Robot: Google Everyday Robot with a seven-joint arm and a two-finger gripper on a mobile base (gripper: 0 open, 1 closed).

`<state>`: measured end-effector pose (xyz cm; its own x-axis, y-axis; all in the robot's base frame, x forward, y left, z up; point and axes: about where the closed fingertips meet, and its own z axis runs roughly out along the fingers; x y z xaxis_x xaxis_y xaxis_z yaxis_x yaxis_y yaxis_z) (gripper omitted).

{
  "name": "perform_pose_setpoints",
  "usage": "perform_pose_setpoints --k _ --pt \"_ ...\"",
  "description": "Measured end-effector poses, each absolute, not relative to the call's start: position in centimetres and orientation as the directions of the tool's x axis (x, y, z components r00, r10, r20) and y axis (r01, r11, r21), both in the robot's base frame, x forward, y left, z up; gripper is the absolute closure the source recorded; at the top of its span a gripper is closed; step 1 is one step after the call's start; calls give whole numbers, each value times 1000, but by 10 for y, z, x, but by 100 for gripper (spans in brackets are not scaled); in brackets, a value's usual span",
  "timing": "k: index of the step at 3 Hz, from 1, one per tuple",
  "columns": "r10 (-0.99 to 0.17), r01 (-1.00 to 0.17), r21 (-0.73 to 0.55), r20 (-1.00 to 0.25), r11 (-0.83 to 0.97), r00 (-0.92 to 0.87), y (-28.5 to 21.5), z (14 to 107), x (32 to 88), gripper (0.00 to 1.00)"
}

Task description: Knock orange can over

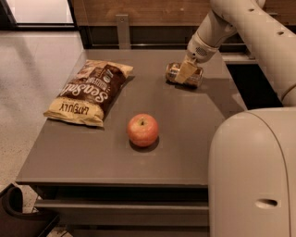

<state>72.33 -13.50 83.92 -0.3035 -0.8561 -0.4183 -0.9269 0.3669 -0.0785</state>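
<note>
Grey worktop (185, 115) takes up most of the shot, with a pale shiny floor (32, 60) off to one side and a wood panel wall (152, 9) running along the back. The robot's hand (186, 74) is down at the far right part of the worktop, hanging off a chunky white arm (231, 23) that comes in from the top right corner. Right under the hand, touching it, is the orange can (172, 72), and it's lying on its side, long axis roughly across the view, with its shiny end poking out to the left of the hand and the other end sticking out on the right. The hand's tan tip sits across the middle of the can, pinching the can. Well away from the hand, closer to the camera and a bit left, a red-orange apple (142, 130) sits upright with its stem dimple up. Further left of the hand, well apart from both, a brown chip bag (90, 90) lies flat near the worktop's left edge. A big rounded white part of the robot's body (252, 171) fills the bottom right, nearer the camera than the hand.
</note>
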Motion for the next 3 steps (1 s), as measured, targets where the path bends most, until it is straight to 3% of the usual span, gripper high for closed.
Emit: perform_pose_setpoints --k 1,2,3 --pt "-842 -934 -48 -452 354 -295 -127 830 726 85" --pt "-842 -934 -47 -452 353 -295 -126 832 726 54" --pt "-842 -935 -46 -452 352 -295 -125 831 726 31"
